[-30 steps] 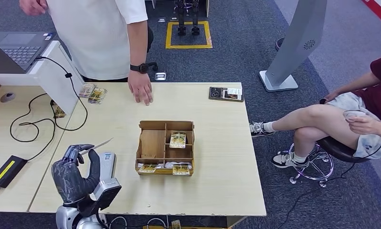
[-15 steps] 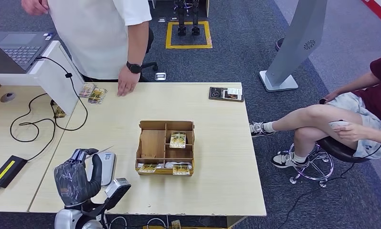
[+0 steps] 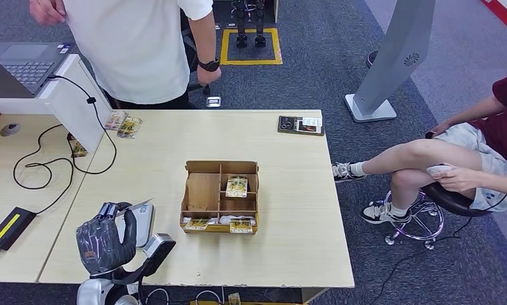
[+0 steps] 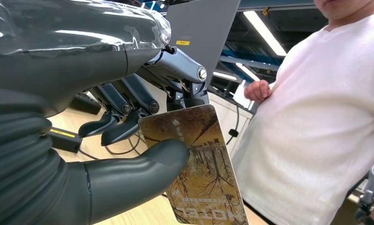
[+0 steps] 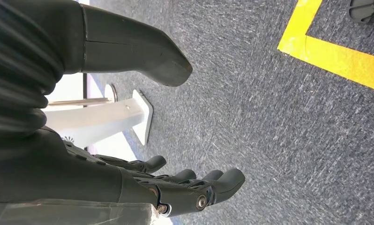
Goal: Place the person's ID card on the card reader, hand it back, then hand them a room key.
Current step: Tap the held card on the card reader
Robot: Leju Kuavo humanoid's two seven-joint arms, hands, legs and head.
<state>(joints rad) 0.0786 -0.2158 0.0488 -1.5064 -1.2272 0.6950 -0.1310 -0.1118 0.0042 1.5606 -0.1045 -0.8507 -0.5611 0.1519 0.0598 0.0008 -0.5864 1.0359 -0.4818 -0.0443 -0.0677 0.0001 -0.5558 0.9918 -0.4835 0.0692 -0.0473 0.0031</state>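
My left hand [image 3: 105, 244] pinches a brown-and-gold card [image 3: 135, 206] between thumb and fingers at the near left of the table. In the left wrist view the card [image 4: 199, 168] carries the word HOTEL, with my left hand [image 4: 86, 89] around its edge. The card is tilted over the far end of the grey card reader [image 3: 145, 223]; I cannot tell whether they touch. A wooden organizer [image 3: 203, 190] in mid-table holds more such cards [image 3: 236, 186]. A person in a white shirt [image 3: 133, 51] stands across the table. My right hand [image 5: 175, 187] hangs over the carpet, fingers apart, holding nothing.
A black phone-like item [image 3: 300, 124] lies at the table's far right edge, and loose cards [image 3: 124, 124] at the far left. Cables [image 3: 44, 165], a black box with a yellow stripe [image 3: 8, 227] and a laptop [image 3: 19, 67] occupy the left desk. A person sits at the right [image 3: 467, 159].
My left hand has come lower and nearer with the card, which is still steeply on edge over the reader. The standing person's hand has left the table and gone back to their side.
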